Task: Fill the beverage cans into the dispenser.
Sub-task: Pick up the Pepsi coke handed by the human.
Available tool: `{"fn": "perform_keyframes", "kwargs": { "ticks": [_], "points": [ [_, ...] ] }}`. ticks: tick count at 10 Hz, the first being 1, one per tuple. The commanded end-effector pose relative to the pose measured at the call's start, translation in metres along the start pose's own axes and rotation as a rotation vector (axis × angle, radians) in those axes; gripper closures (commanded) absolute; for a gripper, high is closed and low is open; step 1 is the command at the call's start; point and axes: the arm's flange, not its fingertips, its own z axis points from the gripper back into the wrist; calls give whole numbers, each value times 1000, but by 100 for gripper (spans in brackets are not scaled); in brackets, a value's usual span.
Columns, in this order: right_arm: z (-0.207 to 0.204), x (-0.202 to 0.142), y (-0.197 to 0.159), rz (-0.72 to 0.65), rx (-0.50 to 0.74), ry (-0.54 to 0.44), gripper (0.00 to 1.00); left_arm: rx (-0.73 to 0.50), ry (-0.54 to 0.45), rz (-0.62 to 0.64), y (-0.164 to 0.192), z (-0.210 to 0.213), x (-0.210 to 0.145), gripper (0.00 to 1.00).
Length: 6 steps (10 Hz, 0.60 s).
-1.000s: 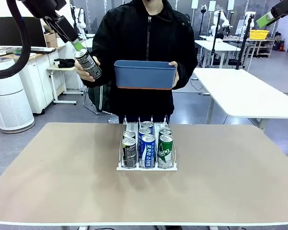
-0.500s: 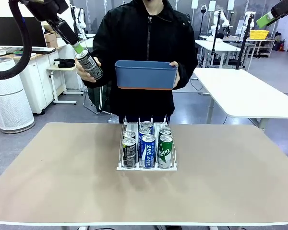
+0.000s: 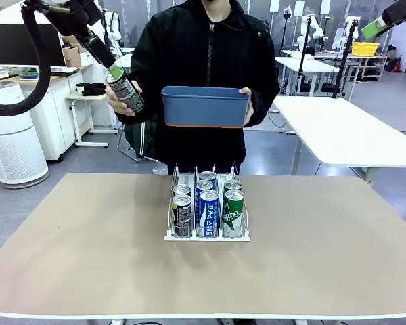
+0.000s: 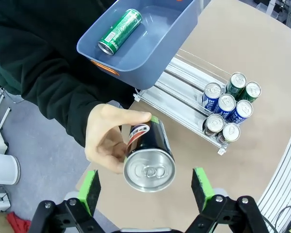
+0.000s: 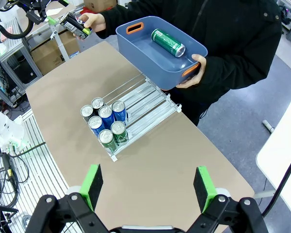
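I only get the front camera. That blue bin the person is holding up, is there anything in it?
Observer: Yes, one green can lies on its side in the blue bin.
Operator: Has the gripper up by the dark can grabbed it?
Observer: No. The left gripper is open, its pads clear of the black-grey can; the person's hand holds it.
Operator: And the other gripper?
Observer: The right gripper is open, with nothing between its pads.
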Motion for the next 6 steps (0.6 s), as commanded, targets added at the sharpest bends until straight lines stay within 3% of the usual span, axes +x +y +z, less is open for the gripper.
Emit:
{"fn": "perform_keyframes", "kwargs": {
  "ticks": [1, 6],
  "points": [
    [-1, -1, 0, -1, 4, 1, 0, -14, -36, -2, 6, -8, -5, 0],
    [-1, -1, 0, -1, 4, 1, 0, -34, -51, 10, 8, -25, -7, 0]
  ]
}}
